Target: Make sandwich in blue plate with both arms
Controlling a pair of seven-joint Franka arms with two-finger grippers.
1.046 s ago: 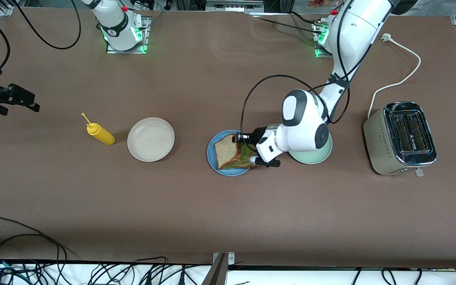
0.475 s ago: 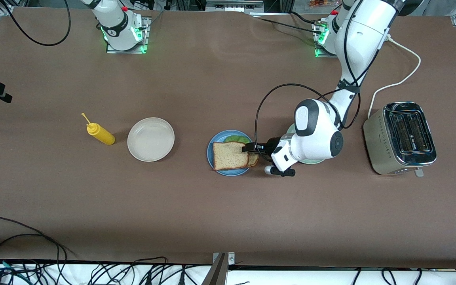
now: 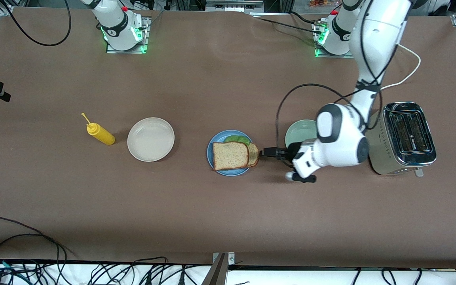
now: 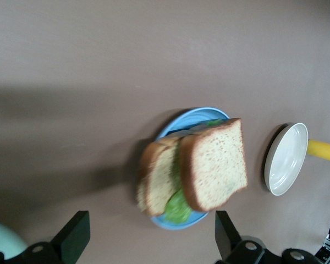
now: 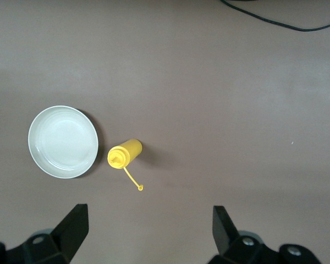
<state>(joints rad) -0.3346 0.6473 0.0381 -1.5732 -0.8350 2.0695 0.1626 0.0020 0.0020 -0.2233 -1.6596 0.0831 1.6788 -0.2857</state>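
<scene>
I see the sandwich (image 3: 234, 155) lying on the blue plate (image 3: 217, 141), top slice shifted off the lower one, lettuce (image 4: 179, 206) showing between them. My left hand (image 3: 265, 152) is just beside the plate toward the left arm's end of the table, fingers (image 4: 73, 235) spread wide and released, holding nothing. The pale green plate (image 3: 300, 132) sits by that arm, the toaster (image 3: 401, 137) near it. My right hand (image 5: 148, 231) waits spread open above the yellow bottle (image 3: 100, 133) and the white plate (image 3: 151, 139).

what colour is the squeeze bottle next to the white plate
Yellow: the squeeze bottle shows best in the right wrist view, beside the white plate.
</scene>
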